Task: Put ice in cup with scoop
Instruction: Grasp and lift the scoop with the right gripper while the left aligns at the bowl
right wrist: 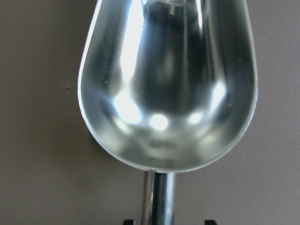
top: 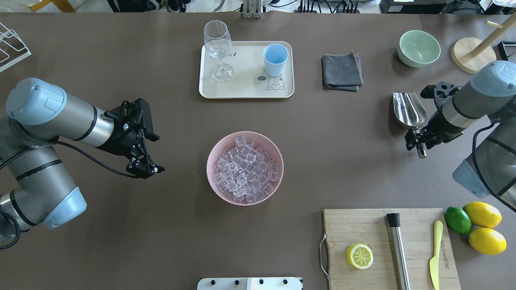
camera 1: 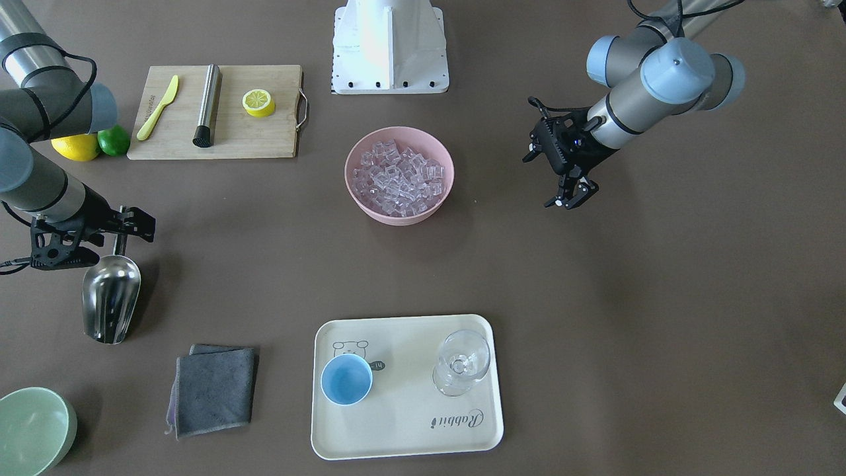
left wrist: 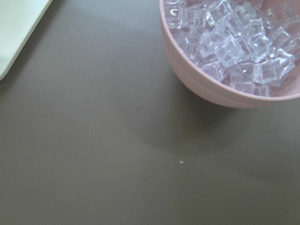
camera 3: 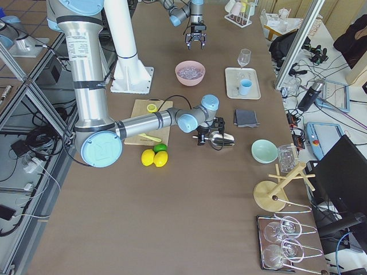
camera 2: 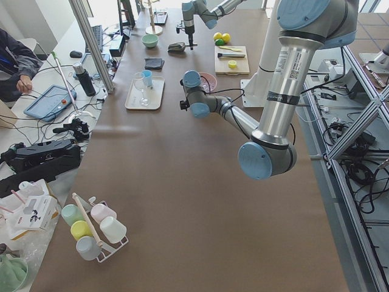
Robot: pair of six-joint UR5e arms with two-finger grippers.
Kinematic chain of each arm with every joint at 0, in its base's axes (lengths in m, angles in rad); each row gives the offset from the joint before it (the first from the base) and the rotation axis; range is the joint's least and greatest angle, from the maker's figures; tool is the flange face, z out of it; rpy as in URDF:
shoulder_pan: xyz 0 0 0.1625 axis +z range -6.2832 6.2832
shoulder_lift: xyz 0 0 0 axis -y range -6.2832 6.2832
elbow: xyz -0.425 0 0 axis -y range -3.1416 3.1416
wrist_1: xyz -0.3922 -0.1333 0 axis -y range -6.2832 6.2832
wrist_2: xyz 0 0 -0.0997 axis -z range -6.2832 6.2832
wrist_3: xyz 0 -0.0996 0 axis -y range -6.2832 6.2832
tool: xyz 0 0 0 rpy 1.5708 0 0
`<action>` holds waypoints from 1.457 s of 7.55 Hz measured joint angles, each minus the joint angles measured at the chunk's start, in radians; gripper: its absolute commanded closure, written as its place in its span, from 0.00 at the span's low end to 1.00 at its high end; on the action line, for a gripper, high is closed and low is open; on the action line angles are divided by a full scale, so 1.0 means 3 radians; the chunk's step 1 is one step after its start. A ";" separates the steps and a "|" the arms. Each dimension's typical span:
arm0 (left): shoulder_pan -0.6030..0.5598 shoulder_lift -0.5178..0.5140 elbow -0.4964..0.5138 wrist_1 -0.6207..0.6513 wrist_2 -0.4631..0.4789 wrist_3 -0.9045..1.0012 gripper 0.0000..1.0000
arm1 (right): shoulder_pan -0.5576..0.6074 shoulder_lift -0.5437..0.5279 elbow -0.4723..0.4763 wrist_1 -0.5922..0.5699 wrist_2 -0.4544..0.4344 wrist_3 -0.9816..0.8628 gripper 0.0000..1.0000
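The ice (camera 1: 398, 178) fills a pink bowl (camera 1: 396, 215) at the table's middle, and the left wrist view shows it close up (left wrist: 234, 42). The light-blue cup (camera 1: 346, 379) stands empty on a cream tray (camera 1: 410, 423). The steel scoop (camera 1: 111, 297) lies trough-up and empty, filling the right wrist view (right wrist: 168, 93). My right gripper (camera 1: 121, 228) straddles the scoop's handle, with a small gap showing on each side. My left gripper (camera 1: 572, 197) hovers open and empty beside the pink bowl, apart from it.
A wine glass (camera 1: 461, 362) stands on the tray next to the cup. A grey cloth (camera 1: 215, 390) and a pale green bowl (camera 1: 30, 430) lie near the scoop. A cutting board (camera 1: 264, 139) holds a steel cylinder (camera 1: 208, 102), a knife and half a lemon.
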State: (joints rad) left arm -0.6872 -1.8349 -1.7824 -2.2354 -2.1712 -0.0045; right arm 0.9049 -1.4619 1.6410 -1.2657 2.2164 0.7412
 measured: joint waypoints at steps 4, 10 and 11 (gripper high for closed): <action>0.0273 0.0020 -0.0015 -0.0552 0.0433 0.0005 0.02 | 0.0001 0.0002 -0.0011 -0.0010 -0.0024 -0.0013 1.00; 0.0504 -0.0093 0.0636 -0.1573 0.0687 -0.0004 0.02 | 0.0229 -0.0007 0.0742 -0.0972 -0.0042 -0.0777 1.00; 0.0503 -0.0145 0.0809 -0.1763 0.0679 -0.0008 0.02 | 0.0242 -0.0035 0.0881 -0.1052 -0.0042 -0.0944 1.00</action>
State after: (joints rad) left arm -0.5362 -1.8784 -1.5397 -2.7642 -1.9675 -0.0068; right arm 0.9776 -1.4723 1.9052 -1.5812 2.2039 0.4579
